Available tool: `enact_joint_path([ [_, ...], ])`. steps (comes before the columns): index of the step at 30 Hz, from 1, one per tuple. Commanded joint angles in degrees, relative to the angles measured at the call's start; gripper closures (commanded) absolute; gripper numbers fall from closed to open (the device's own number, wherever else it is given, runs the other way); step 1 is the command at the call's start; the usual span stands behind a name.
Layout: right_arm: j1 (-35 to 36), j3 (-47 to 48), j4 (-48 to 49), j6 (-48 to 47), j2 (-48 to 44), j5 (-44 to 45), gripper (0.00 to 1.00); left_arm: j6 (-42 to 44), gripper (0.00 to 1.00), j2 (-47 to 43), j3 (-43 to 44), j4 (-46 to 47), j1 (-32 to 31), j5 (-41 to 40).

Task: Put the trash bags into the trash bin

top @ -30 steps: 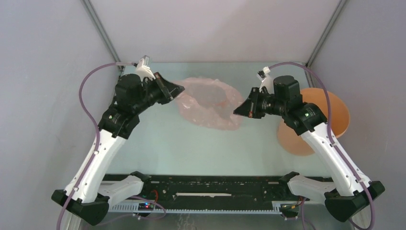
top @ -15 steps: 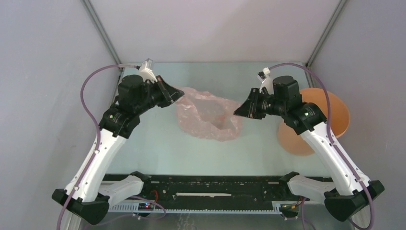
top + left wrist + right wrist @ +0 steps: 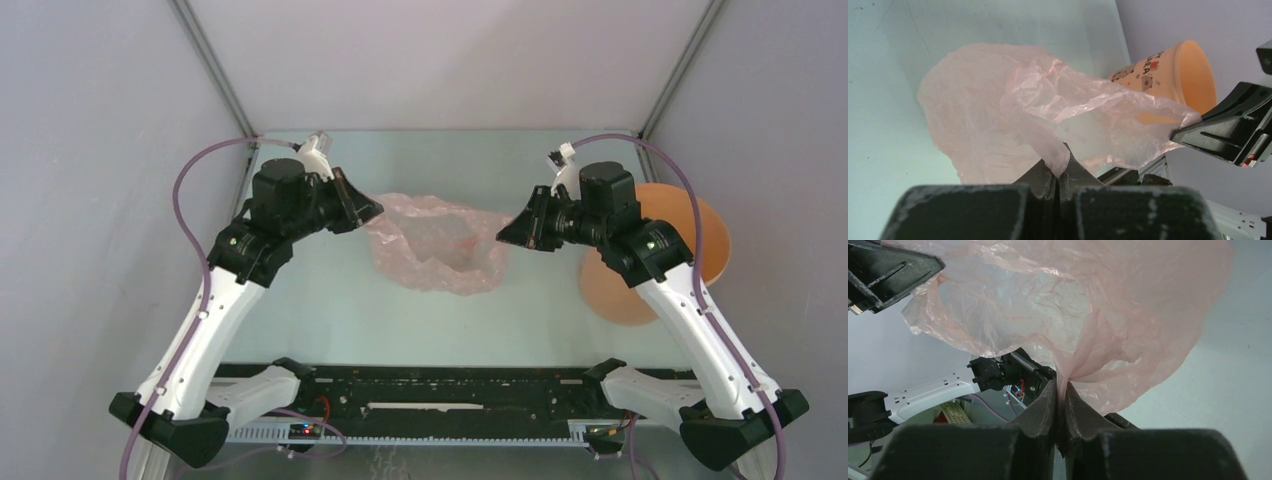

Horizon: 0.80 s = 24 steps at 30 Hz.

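I have the bag [image 3: 440,245] slung between both arms over the tabletop [image 3: 330,310], with the left tool [image 3: 372,210] and right tool [image 3: 505,238] each clamped on a pinch of film. The bin [image 3: 712,245] sits off right, behind my right arm, and what shows of its inside is bare. Pulling the arms apart could tear the film or slip a pinch. The wide bag may also catch on the rim.

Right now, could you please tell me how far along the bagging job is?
Grasping looks done: the left claw and right claw are each shut on an opposite edge of the thin pale-pink plastic bag, which spans between them. Left to do: carrying it to the round orange plastic bin beside the right arm and getting it inside.
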Motion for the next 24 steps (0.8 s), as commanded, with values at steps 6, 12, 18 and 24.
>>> enact_joint_path([
  [6,0.94,0.82,1.33,0.59,0.06,2.75,1.0,2.34,0.89,1.63,3.48,-2.34,0.35,5.31],
  [12,4.57,0.84,9.53,7.84,-0.11,3.24,1.0,-0.68,0.31,3.38,8.69,-12.12,0.35,-0.13],
  [18,6.9,0.82,12.75,10.03,0.46,5.38,1.0,-3.83,0.01,-1.2,8.21,-17.03,0.07,-4.11],
  [24,6.89,0.82,12.03,9.85,0.19,6.79,1.0,-7.43,0.0,-7.78,3.16,-23.5,-0.72,-16.02],
])
